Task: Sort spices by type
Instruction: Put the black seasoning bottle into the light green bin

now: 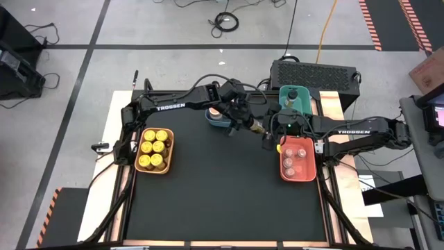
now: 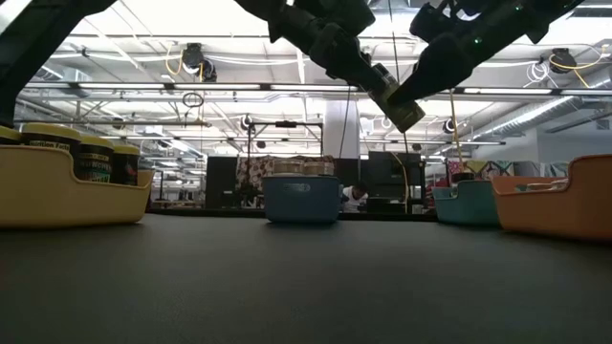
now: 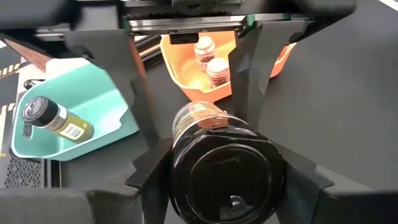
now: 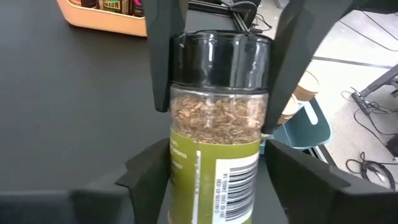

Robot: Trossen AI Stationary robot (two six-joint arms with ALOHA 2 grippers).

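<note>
Dark-lidded olive spice jar (image 4: 214,124), held aloft near the bench's far edge, left pincer (image 3: 214,180) closed on its cap end, right pincer (image 4: 214,180) half-closed around its labelled body, apparently a handover toward the teal bin (image 1: 297,97).

Four bins sit on the table (image 1: 222,201): one at left holds jars (image 1: 154,149), one at right holds jars (image 1: 297,154), two stand behind, between them.

Black table (image 1: 222,201) with 4 bins: yellow (image 1: 154,169), blue (image 2: 302,199), teal (image 1: 302,104), orange (image 1: 298,173)
</note>
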